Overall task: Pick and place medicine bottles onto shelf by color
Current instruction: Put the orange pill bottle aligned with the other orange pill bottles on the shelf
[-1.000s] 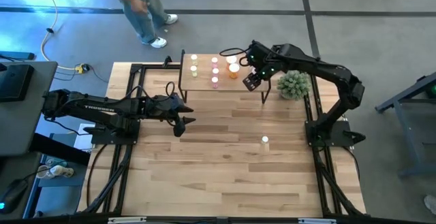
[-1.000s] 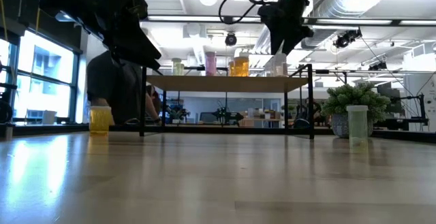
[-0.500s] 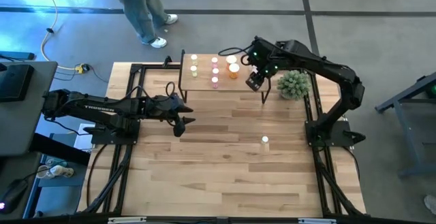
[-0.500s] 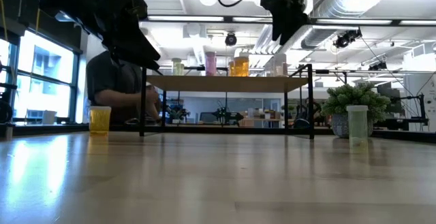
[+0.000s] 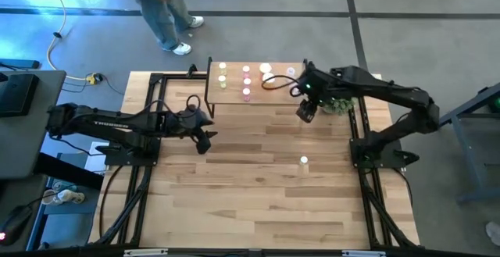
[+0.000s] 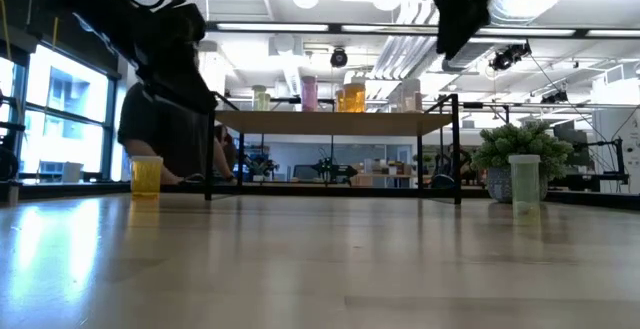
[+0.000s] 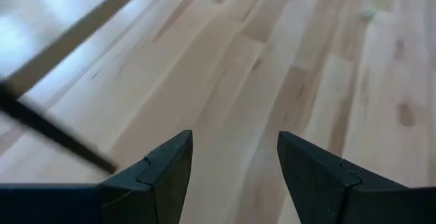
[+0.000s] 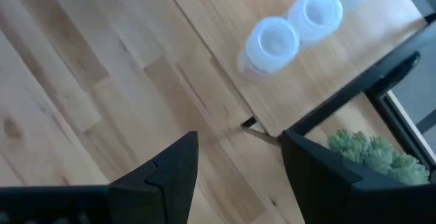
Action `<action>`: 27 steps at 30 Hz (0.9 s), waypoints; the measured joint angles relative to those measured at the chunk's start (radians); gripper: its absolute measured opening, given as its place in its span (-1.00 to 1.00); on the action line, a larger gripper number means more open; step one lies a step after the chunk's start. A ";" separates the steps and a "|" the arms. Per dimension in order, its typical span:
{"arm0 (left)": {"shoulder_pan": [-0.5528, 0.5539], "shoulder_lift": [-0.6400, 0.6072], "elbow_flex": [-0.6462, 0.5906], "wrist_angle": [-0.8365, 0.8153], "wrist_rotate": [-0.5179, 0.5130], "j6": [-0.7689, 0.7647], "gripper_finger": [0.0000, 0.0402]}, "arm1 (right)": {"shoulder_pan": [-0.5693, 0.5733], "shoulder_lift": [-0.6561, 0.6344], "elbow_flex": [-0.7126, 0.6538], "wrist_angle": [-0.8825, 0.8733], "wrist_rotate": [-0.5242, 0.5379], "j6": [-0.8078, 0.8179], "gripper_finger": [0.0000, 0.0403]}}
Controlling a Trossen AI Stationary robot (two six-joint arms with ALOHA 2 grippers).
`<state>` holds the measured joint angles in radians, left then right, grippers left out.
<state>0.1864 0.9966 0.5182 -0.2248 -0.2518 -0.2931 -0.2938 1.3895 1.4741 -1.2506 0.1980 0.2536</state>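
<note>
Across the far side of the room, past my wooden table (image 5: 258, 187), the low view shows windows, ceiling ducts and lights; from above I see grey floor and a person (image 5: 160, 7) standing beyond the far edge.

The shelf (image 5: 234, 93) sits at the table's far middle, carrying most of the medicine bottles (image 5: 246, 81) in rows: yellowish on the left, pink beside them, an orange one (image 6: 352, 97) further right. A small potted plant (image 5: 337, 99) stands just right of the shelf.

My right gripper (image 5: 305, 112) hangs above the shelf's near right corner, fingers spread and holding nothing; its wrist camera looks down on white caps (image 8: 272, 41) near that edge. My left gripper (image 5: 204, 141) hovers over bare boards left of the middle, also spread and empty.

Only the low view shows a yellow bottle (image 6: 146, 176) standing on the table at left. A pale bottle (image 5: 304, 161) stands alone nearer, towards the right.
</note>
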 joint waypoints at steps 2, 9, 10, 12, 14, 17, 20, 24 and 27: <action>0.000 -0.019 0.000 -0.039 -0.026 -0.025 0.03 | 0.017 -0.044 -0.060 0.028 0.022 0.030 0.00; 0.000 -0.109 0.000 -0.167 -0.083 -0.088 0.03 | 0.078 -0.177 -0.237 0.151 0.035 0.137 0.00; 0.000 -0.125 0.000 -0.184 -0.098 -0.104 0.03 | 0.087 -0.190 -0.255 0.163 0.035 0.154 0.00; 0.000 -0.151 0.000 -0.217 -0.117 -0.127 0.03 | 0.106 -0.212 -0.290 0.185 0.035 0.182 0.00; 0.000 -0.174 0.000 -0.245 -0.132 -0.137 0.03 | 0.126 -0.226 -0.319 0.200 0.038 0.201 0.00; 0.000 -0.204 0.000 -0.274 -0.138 -0.141 0.03 | 0.146 -0.237 -0.351 0.222 0.038 0.220 0.00; 0.000 -0.226 0.000 -0.281 -0.165 -0.139 0.03 | 0.162 -0.234 -0.361 0.223 0.038 0.221 0.00; 0.000 -0.244 0.000 -0.280 -0.251 -0.144 0.03 | 0.176 -0.231 -0.361 0.227 0.038 0.221 0.00; 0.000 -0.252 0.000 -0.281 -0.284 -0.126 0.03 | 0.186 -0.232 -0.361 0.225 0.038 0.221 0.00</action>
<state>0.1864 0.7445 0.5179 -0.5056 -0.5358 -0.4187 -0.1079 1.1580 1.1130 -1.0256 0.2359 0.4747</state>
